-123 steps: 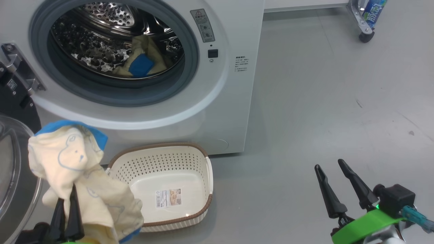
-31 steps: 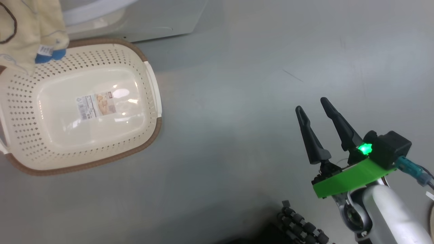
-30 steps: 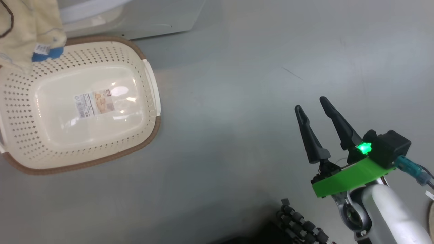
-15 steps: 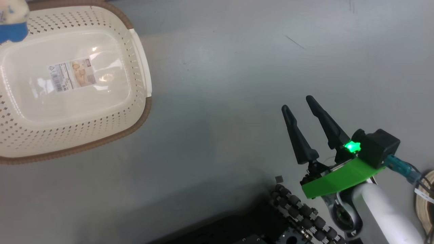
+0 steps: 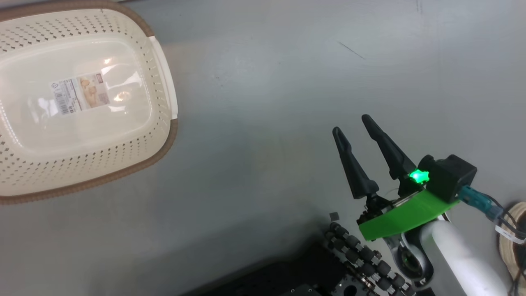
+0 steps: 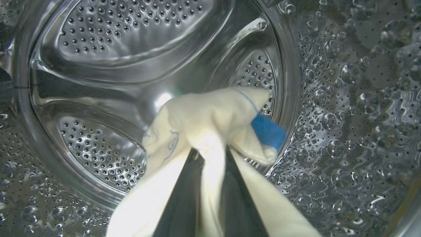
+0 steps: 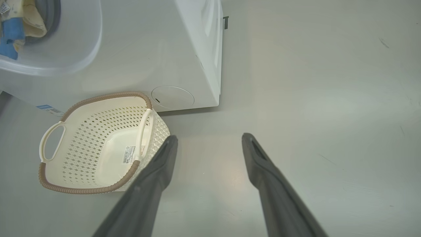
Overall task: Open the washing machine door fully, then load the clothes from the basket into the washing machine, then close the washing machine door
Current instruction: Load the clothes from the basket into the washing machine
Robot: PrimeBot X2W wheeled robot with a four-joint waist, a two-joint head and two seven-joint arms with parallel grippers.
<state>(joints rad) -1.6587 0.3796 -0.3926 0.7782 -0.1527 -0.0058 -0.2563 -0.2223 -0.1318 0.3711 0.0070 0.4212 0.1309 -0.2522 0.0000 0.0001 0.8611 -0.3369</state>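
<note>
Basket [image 5: 82,164]'s empty, my left jaws are clamped on a garment [image 6: 210,115] inside the drum [image 6: 98,141], right jaws wide open, so I'd say only the drop and shutting the door remain.

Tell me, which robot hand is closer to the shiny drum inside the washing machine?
Left. The left gripper reaches into the drum, shut on a cream garment. The right gripper hangs open over the floor outside, near the empty basket.

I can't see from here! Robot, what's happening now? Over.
Left gripper shut on cream garment, inside the drum. Right gripper open, holding nothing. Basket holds no clothes. Nothing in the way.
</note>
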